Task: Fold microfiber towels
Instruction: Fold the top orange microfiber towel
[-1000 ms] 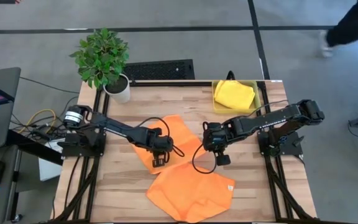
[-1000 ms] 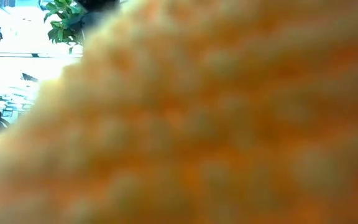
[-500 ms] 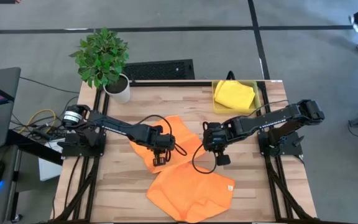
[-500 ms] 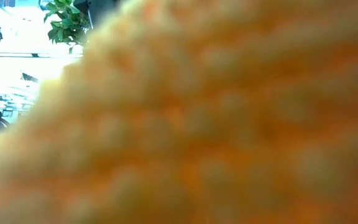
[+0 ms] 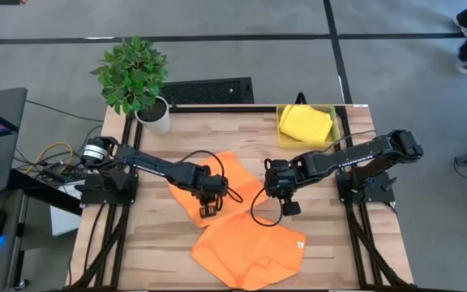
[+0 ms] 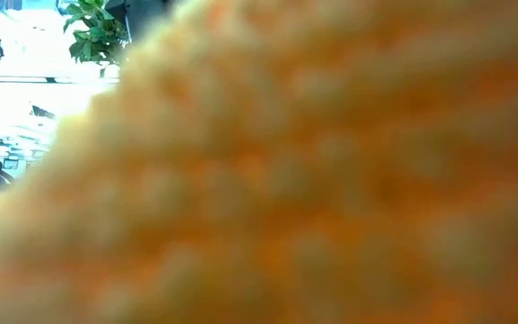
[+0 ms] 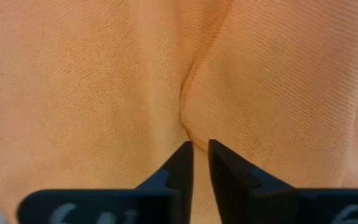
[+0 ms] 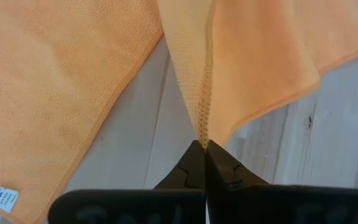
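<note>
The orange towel (image 5: 217,182) being worked lies near the middle of the desk (image 5: 152,243), creased and partly doubled, not yet a neat fold. Its right corner is pinched in the right gripper (image 5: 289,208); the right wrist view shows the fingers clenched tight on the stitched hem, lifting the cloth off the wood in a peak. The left gripper (image 5: 207,210) sits low on the towel's left part. In the left wrist view its fingers stand slightly apart with a narrow slit between them, right at a pleat in the cloth; I cannot tell whether they grip that pleat or have let it go.

A second orange towel (image 5: 254,251) lies spread at the desk's near edge, touching or slightly overlapping the first, rumpled and unfolded, with a small white tag near its right corner. It fills the low view almost completely. A yellow towel (image 5: 305,123) rests bunched in the yellow bin (image 5: 331,110) at the far right corner. No pink towel is visible.

Judging by this, the task is at an early stage: one towel is mid-fold, one untouched, and the yellow one looks stowed.
</note>
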Robot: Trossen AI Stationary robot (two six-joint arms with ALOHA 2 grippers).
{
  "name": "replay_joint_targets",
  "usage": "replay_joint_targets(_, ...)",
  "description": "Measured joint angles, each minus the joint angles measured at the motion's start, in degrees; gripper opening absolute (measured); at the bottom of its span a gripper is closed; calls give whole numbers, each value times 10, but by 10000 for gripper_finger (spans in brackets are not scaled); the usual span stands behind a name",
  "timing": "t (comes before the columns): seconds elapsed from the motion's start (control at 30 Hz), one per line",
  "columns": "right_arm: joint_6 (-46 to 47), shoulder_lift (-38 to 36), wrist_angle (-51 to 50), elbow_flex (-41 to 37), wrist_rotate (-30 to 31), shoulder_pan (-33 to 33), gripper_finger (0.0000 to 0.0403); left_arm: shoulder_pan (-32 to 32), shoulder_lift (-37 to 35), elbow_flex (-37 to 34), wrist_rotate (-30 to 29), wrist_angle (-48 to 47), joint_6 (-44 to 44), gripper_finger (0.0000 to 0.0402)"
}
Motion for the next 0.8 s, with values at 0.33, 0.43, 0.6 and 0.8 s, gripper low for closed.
replay_joint_targets(0.33,0,0,6,0,0,-1,8,-4,1,9,20,15,0,106)
replay_joint_targets(0.43,0,0,5,0,0,-1,8,-5,1,9,-27,15,2,107)
replay_joint_targets(0.6,-3,0,5,0,0,-3,8,-5,1,9,-34,17,27,108)
replay_joint_targets(0.8,-9,0,5,0,0,-8,8,-5,1,9,-36,17,53,108)
